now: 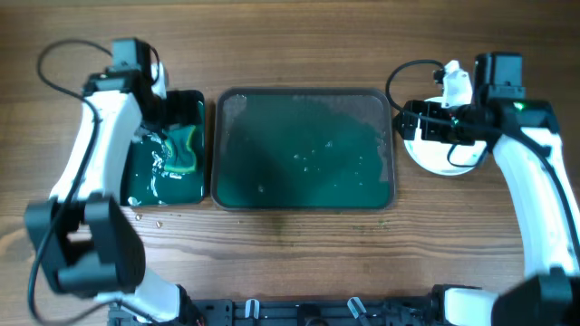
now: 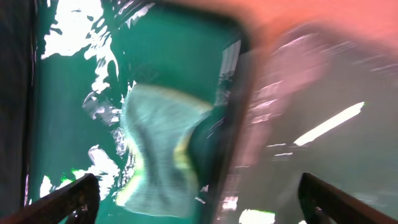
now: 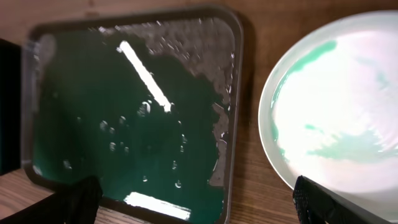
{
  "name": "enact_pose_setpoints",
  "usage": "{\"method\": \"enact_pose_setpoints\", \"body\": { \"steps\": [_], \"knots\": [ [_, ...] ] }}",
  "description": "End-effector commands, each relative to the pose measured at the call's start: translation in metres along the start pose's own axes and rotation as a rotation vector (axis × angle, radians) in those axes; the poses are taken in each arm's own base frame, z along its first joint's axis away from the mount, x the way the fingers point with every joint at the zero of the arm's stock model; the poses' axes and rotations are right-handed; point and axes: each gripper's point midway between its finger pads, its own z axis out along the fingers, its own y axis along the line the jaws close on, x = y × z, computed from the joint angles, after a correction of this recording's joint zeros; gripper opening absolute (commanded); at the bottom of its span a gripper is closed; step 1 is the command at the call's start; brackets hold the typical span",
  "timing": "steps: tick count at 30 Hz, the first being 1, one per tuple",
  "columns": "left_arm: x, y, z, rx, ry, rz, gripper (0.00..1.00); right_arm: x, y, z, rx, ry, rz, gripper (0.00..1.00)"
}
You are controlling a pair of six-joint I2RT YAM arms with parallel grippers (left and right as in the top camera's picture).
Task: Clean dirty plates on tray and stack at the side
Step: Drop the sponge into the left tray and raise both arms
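The large dark green tray (image 1: 304, 149) lies mid-table, wet, with no plate on it; it also shows in the right wrist view (image 3: 124, 124). A white plate (image 1: 449, 161) with teal-green smears sits on the table right of the tray, also in the right wrist view (image 3: 336, 106). I cannot tell whether other plates lie under it. My right gripper (image 1: 410, 122) is open and empty above the gap between tray and plate (image 3: 199, 205). My left gripper (image 1: 163, 113) is open and empty (image 2: 199, 205) over the small tray, above a green-yellow sponge (image 2: 158, 146).
The small black-rimmed green tray (image 1: 145, 186) left of the large tray holds teal water and the sponge (image 1: 184, 149). Its dark rim (image 2: 239, 112) runs between my left fingers. Cables loop at both back corners. Bare wood lies in front of the trays.
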Motion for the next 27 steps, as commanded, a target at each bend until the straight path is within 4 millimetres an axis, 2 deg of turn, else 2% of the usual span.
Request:
{"method": "enact_pose_setpoints", "body": {
  "steps": [1,5,11,14,17,19,23,27],
  "knots": [
    [-0.023,-0.049,-0.078,0.243,-0.177,0.048,1.0,-0.01,0.02,-0.052,0.0,-0.154,-0.081,1.0],
    [-0.023,-0.053,-0.101,0.255,-0.234,0.062,1.0,-0.008,0.035,-0.096,0.012,-0.284,-0.128,0.99],
    [-0.023,-0.052,-0.102,0.252,-0.235,0.061,1.0,0.007,0.057,-0.163,0.028,-0.489,-0.198,1.0],
    [-0.023,-0.052,-0.102,0.252,-0.235,0.061,1.0,0.019,0.066,-0.184,0.015,-0.548,-0.22,1.0],
    [-0.023,-0.052,-0.102,0.252,-0.235,0.061,1.0,0.031,0.071,-0.197,0.004,-0.581,-0.193,1.0],
    [-0.023,-0.052,-0.102,0.252,-0.235,0.061,1.0,0.036,0.073,-0.203,-0.026,-0.597,-0.101,1.0],
    [-0.023,-0.052,-0.102,0.252,-0.235,0.061,1.0,0.041,0.071,-0.2,-0.022,-0.576,-0.078,1.0],
    [-0.023,-0.052,-0.102,0.252,-0.235,0.061,1.0,0.04,0.059,-0.201,0.049,-0.582,-0.084,1.0]
  ]
}}
